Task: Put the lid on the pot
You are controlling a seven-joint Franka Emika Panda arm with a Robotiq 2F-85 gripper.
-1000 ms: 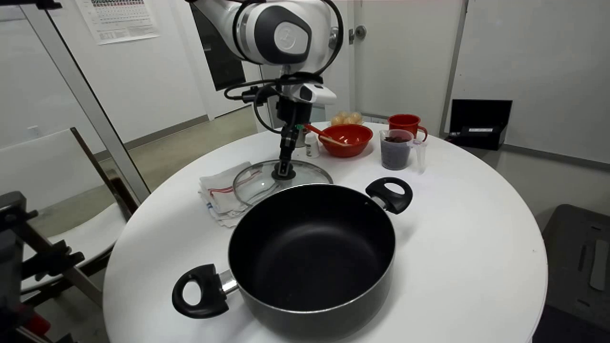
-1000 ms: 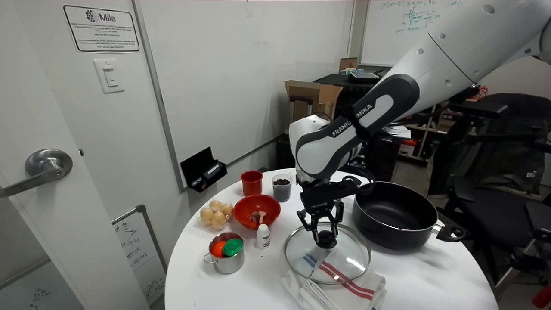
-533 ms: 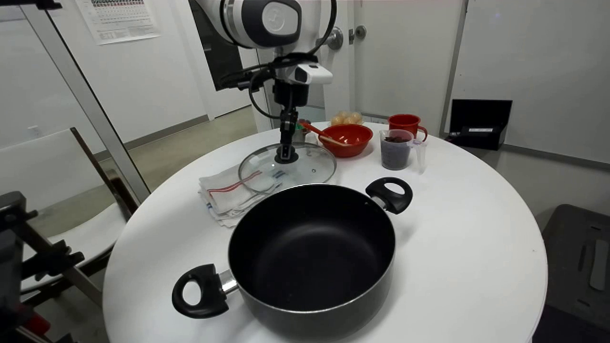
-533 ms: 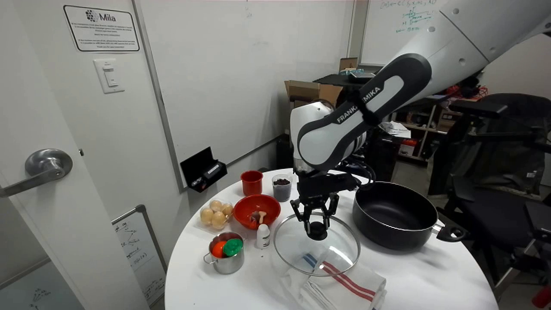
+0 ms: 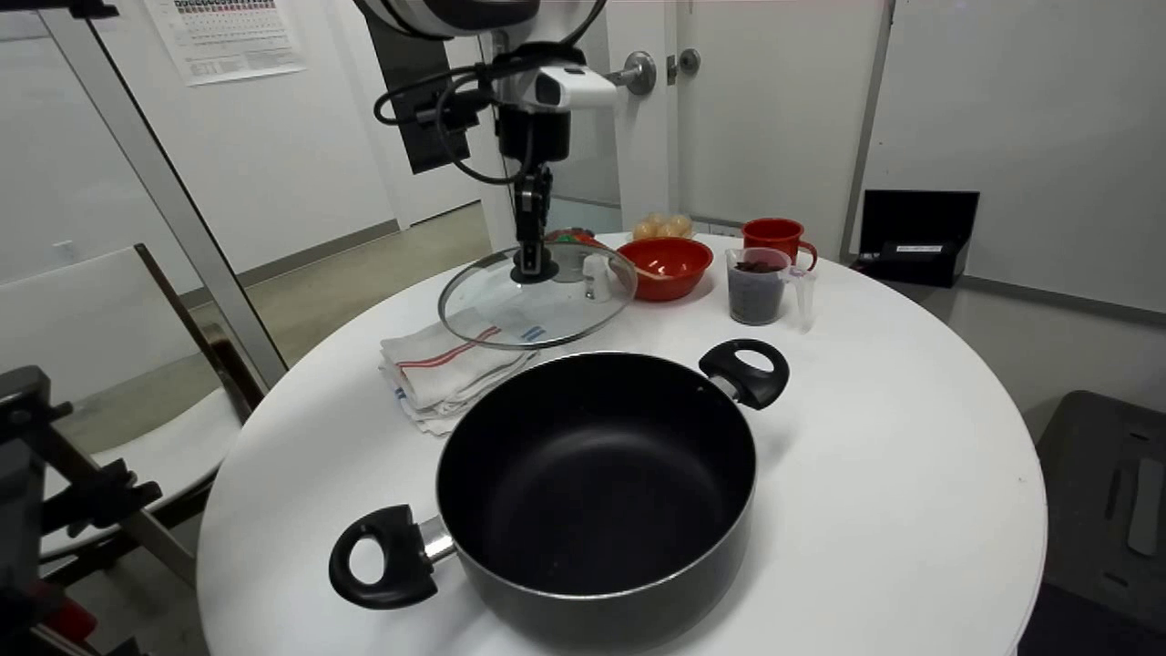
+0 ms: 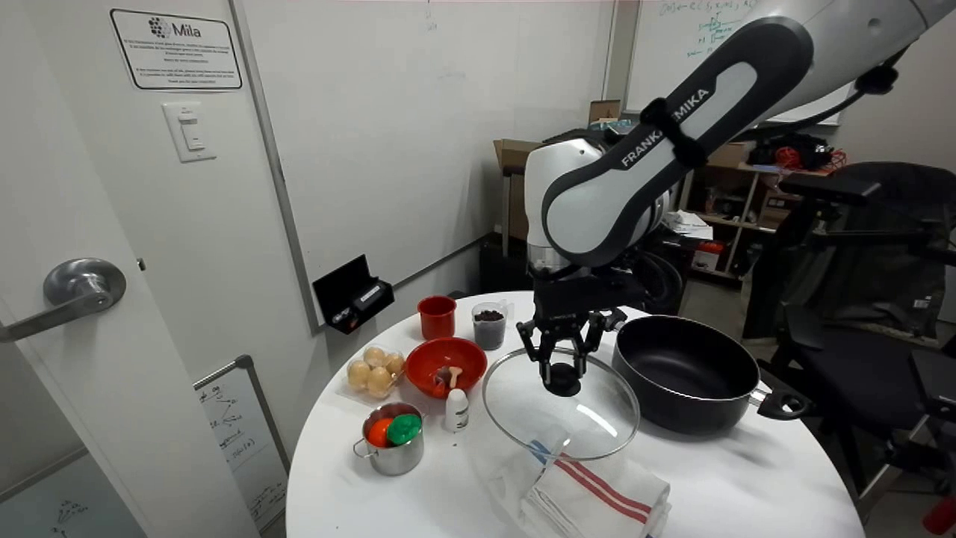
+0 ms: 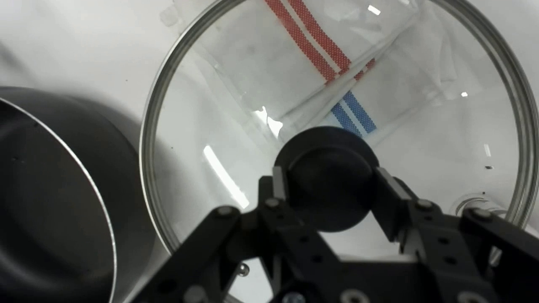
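Note:
The pot (image 5: 597, 474) stands upright on the white table; its dark inside shows uncovered in both exterior views (image 6: 687, 381). Its side and rim show at the left of the wrist view (image 7: 46, 198). The lid (image 5: 487, 314) is clear glass with a metal rim and hangs above the table beside the pot, also seen in an exterior view (image 6: 594, 411). My gripper (image 7: 326, 185) is shut on the lid's black knob, with a finger on each side of it. In both exterior views the gripper (image 5: 531, 260) points down at the knob (image 6: 562, 379). The lid looks slightly tilted.
A folded striped towel (image 6: 597, 493) lies under the lid. A red bowl (image 6: 446, 366), white shaker (image 6: 456, 409), steel pot (image 6: 396, 448), eggs (image 6: 376, 371), red cup (image 6: 437, 317) and measuring cup (image 6: 489, 329) stand on the table away from the black pot.
My gripper has risen with the lid, lifting it off the towel and table. The lid went almost straight up. The pot has not moved.

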